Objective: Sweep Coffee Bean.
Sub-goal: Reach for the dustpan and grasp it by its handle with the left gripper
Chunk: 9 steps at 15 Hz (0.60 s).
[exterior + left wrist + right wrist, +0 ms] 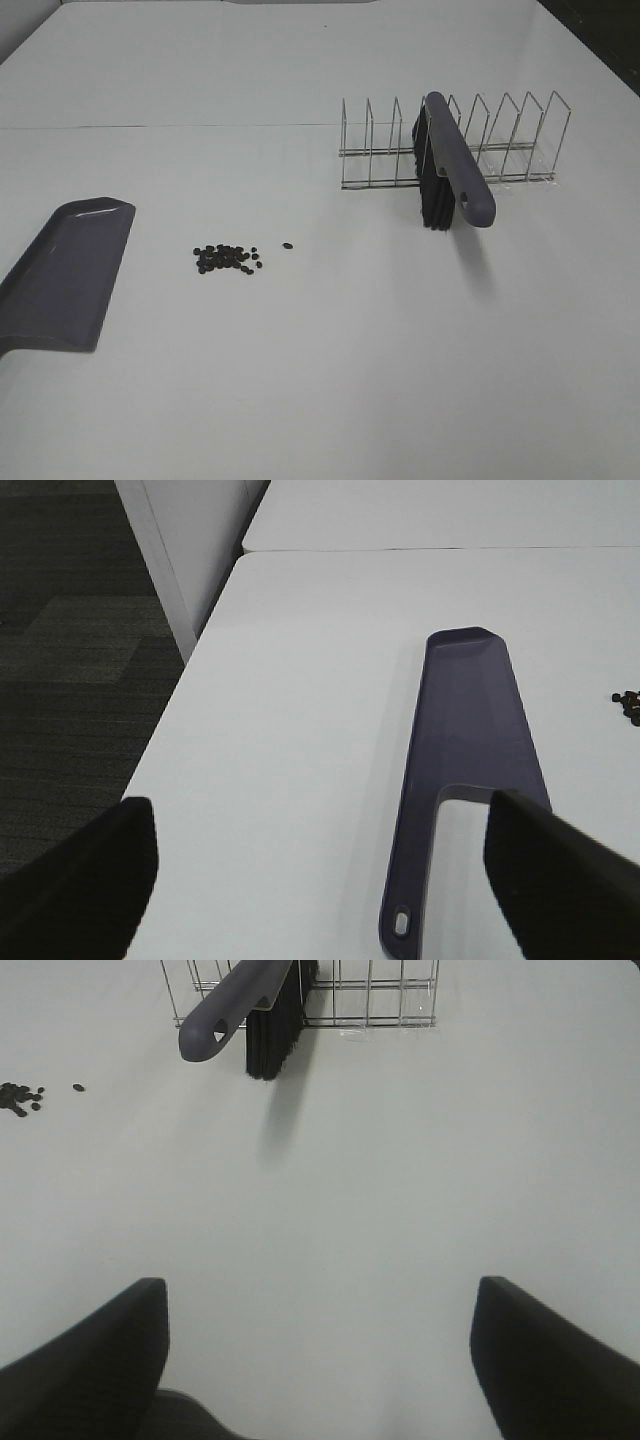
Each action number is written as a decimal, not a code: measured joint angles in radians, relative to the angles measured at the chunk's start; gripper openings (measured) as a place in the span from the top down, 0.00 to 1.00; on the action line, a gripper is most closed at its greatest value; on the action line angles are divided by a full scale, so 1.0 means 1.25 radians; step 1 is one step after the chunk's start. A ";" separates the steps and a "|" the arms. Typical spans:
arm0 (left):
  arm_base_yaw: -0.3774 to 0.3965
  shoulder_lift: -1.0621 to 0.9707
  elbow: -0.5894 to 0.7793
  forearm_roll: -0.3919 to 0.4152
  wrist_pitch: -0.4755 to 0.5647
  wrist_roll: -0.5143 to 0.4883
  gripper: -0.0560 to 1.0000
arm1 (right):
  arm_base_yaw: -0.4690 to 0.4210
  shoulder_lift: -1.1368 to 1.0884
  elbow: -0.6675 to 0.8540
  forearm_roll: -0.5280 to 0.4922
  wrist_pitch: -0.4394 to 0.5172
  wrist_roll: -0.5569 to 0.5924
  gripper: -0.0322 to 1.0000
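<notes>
Left hand (320,875) wide open, empty, near the dustpan (465,730) handle; right hand (320,1360) likewise open, empty. Beans (228,259) lie clustered on the surface (350,380) near the dustpan's lip, one stray farther off. Judged light, hard, apt to roll: sweep, never pinch. Brush (450,165), beyond beans from dustpan, offers a stiff handle to grip.

Coffee beans (228,259) gathered on a white table (350,380).
A dustpan (65,275) is laid at the left edge; a brush (455,168) is propped in a wire rack (500,152) farther right, one stray bean (288,245) set apart.
</notes>
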 joint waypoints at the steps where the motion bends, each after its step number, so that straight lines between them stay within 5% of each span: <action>1: 0.000 0.000 0.000 0.000 0.000 0.000 0.18 | 0.000 0.000 0.000 0.000 0.000 0.000 0.22; 9: 0.000 0.000 0.000 0.000 0.000 0.000 0.18 | 0.000 0.000 0.000 0.000 0.000 0.000 0.22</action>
